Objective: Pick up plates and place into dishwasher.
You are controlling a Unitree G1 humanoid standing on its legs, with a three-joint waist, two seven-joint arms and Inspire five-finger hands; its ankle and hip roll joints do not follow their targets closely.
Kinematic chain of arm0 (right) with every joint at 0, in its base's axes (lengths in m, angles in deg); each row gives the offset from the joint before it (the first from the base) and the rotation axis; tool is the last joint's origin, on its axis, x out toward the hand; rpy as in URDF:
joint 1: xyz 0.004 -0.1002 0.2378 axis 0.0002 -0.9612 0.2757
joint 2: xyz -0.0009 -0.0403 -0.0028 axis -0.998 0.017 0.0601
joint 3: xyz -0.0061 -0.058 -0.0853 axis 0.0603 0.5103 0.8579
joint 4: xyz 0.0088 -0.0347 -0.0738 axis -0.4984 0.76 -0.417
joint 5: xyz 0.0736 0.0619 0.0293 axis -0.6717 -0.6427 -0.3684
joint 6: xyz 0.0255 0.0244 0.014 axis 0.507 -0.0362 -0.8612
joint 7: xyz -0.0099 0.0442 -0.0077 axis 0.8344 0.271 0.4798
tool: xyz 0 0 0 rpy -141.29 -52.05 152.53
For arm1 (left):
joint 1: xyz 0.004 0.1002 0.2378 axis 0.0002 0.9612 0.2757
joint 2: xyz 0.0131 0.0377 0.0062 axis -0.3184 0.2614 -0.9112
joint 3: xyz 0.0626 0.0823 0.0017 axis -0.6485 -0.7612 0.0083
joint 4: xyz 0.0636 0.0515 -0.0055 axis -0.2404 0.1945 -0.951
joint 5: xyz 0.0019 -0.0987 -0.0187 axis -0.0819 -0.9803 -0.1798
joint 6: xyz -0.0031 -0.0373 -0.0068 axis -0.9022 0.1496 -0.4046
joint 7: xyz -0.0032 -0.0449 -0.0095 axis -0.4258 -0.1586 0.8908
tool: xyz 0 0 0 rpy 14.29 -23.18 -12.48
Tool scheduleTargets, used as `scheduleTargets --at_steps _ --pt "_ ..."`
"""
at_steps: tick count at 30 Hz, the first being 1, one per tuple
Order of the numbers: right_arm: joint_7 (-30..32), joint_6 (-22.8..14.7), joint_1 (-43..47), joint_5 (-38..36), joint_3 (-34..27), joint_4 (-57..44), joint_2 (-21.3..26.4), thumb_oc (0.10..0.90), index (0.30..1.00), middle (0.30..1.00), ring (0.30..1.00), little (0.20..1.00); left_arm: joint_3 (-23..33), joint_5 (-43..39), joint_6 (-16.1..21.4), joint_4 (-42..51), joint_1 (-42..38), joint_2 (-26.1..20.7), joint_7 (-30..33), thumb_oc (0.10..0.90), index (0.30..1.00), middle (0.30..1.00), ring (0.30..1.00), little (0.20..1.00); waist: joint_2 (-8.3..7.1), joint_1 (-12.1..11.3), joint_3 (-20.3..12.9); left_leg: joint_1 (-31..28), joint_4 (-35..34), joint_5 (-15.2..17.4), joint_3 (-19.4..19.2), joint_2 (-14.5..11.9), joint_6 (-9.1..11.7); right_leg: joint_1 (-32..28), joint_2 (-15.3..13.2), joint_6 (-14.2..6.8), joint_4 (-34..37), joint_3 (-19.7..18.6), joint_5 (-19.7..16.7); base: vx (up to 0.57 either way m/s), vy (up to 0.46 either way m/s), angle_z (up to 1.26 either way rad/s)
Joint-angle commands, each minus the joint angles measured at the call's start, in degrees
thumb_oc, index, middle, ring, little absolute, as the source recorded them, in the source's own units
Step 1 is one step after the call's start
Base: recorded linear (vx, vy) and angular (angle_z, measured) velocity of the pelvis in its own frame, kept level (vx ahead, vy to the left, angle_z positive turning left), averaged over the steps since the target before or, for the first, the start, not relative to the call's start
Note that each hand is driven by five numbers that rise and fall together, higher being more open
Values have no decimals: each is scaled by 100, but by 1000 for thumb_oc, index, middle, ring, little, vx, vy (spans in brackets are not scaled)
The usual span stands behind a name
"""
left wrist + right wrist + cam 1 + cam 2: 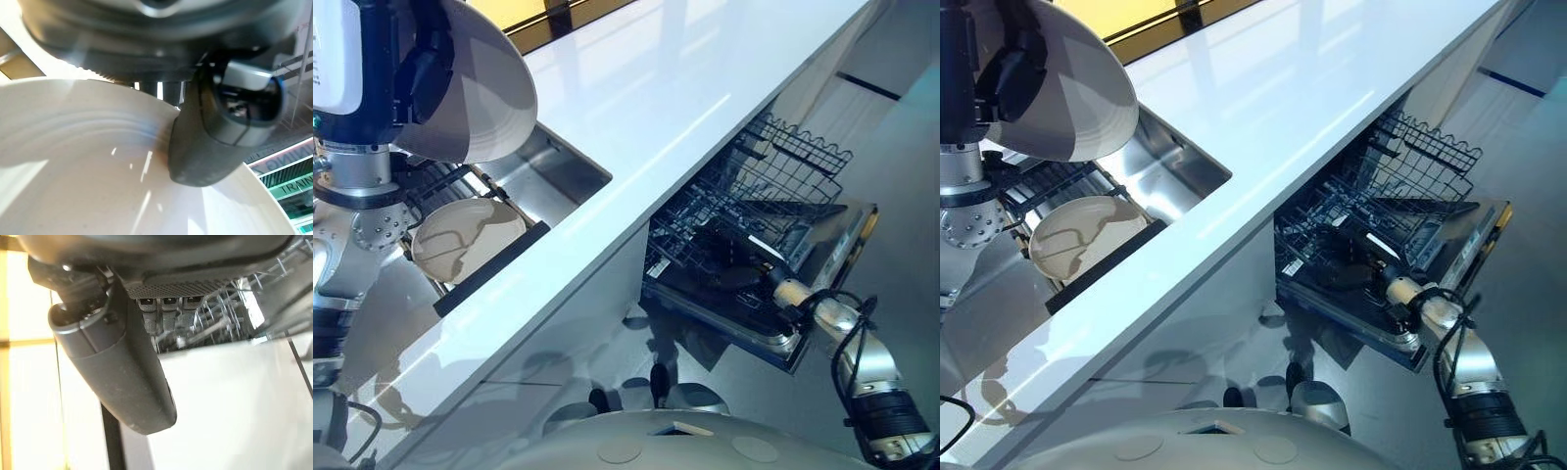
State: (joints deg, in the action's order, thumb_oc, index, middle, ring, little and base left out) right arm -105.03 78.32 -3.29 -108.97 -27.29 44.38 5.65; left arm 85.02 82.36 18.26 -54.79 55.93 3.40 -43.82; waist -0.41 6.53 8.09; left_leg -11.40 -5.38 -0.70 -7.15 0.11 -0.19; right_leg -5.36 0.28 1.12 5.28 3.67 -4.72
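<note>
Pinching a white plate (475, 93) with its thumb across the face, the left hand (421, 69) holds it above the sink (563, 171); another plate (465, 235) lies in the sink rack; the right hand (744, 259) sits inside the dishwasher's lower rack (773, 196), fingers spread wide.

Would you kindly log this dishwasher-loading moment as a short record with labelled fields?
left hand: raised over the steel sink, thumb pinching a round white plate
second plate: cream round plate lying in the sink's dark rack
right hand: low, inside the black wire dishwasher rack; fingers spread wide
dishwasher rack: pulled out below the white countertop
</note>
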Motion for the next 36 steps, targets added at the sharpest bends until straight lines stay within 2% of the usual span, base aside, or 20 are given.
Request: scheduleTargets --at_steps 1,3,4,5,6,7,8,10,13,15,18,23,27,33,36 --pt "67 -523 185 -329 -836 20 601 800 900 900 900 900 364 -261 137 -450 -548 -479 453 100 300 300 300 200 -4 108 -482 223 38 325 -241 257 -38 -10 -64 -591 -399 -48 536 -17 18 -6" --pt "440 -686 92 -566 -1253 67 631 800 900 900 900 900 485 -324 109 -426 -405 -542 478 100 300 300 300 200 -1 168 -480 221 38 339 -266 251 -48 21 -64 -609 -412 -82 521 -16 18 -6" --pt "671 -906 75 -653 -1407 46 609 800 900 900 900 900 538 -354 110 -418 -348 -559 484 100 300 300 300 200 3 185 -477 216 38 351 -281 250 -55 28 -64 -616 -415 -101 516 -16 23 -8" --pt "1031 -1326 103 -841 -1596 -41 564 800 900 900 900 900 583 -416 102 -424 -304 -564 488 100 300 300 300 200 15 214 -469 213 38 364 -301 251 -67 41 -71 -629 -420 -124 502 -23 40 -18" --pt "1186 -1413 273 -1432 -1832 -379 355 800 900 900 900 900 644 -413 83 -416 -256 -453 474 100 300 300 300 200 52 244 -459 200 38 393 -317 263 -103 63 -68 -634 -427 -171 501 -20 40 -19" --pt "1201 -1452 320 -1622 -1859 -500 260 800 900 900 900 900 665 -384 79 -402 -246 -404 457 100 300 300 300 200 64 244 -456 193 38 403 -322 267 -113 64 -66 -634 -430 -183 506 -13 42 -19" --pt "1093 -1534 382 -1944 -1881 -674 103 800 900 900 900 900 695 -345 72 -378 -232 -332 430 100 300 300 300 200 79 243 -451 182 38 419 -330 274 -130 66 -64 -634 -438 -200 515 -6 41 -15" --pt "465 -1472 731 -2600 -1679 -1200 -456 800 900 900 900 900 493 -203 13 -467 -501 -104 397 100 300 300 300 200 142 227 -462 185 38 449 -337 304 -168 84 -83 -648 -427 -214 516 -11 54 -27" --pt "-182 -1276 1075 -3071 -1329 -1528 -752 800 900 900 900 900 169 -49 -9 -620 -885 91 434 100 300 300 300 200 158 147 -494 182 38 472 -328 326 -188 65 -110 -654 -390 -186 513 5 24 -15" --pt "-402 -1228 1417 -3201 -891 -1699 -802 800 900 900 900 900 -186 31 -63 -732 -1240 234 486 100 300 300 300 200 149 42 -538 185 38 467 -312 339 -183 37 -134 -657 -353 -130 500 0 0 0" --pt "-301 -1180 1851 -3222 -380 -1780 -833 800 900 900 900 900 -557 -37 -51 -899 -1595 337 503 100 300 300 300 200 131 -84 -578 174 38 454 -274 351 -164 -9 -152 -650 -329 -43 504 13 -11 9" --pt "409 -1371 2277 -3119 158 -1828 -929 800 900 900 900 900 -829 -133 -116 -786 -1799 507 531 100 300 300 300 200 101 -241 -598 164 40 428 -177 357 -148 -89 -167 -621 -280 79 507 16 -19 14" --pt "923 -1458 2544 -2925 598 -2005 -1220 800 900 900 900 900 -975 55 -364 -471 -1918 767 476 100 300 300 300 200 106 -356 -600 162 39 407 -88 357 -136 -144 -177 -591 -249 182 518 26 -10 12" --pt "1511 -1627 2916 -2947 925 -2078 -1464 800 900 900 900 900 -1305 158 -575 -440 -2206 909 434 100 300 300 300 200 123 -442 -607 163 45 398 -14 361 -128 -200 -182 -561 -234 273 551 25 -9 12" --pt "2033 -1742 3127 -2740 1128 -2040 -1662 800 900 900 900 900 -1562 87 -601 -520 -2375 1033 498 100 300 300 300 200 141 -504 -617 200 47 331 21 363 -112 -180 -183 -530 -239 343 520 5 -17 16"
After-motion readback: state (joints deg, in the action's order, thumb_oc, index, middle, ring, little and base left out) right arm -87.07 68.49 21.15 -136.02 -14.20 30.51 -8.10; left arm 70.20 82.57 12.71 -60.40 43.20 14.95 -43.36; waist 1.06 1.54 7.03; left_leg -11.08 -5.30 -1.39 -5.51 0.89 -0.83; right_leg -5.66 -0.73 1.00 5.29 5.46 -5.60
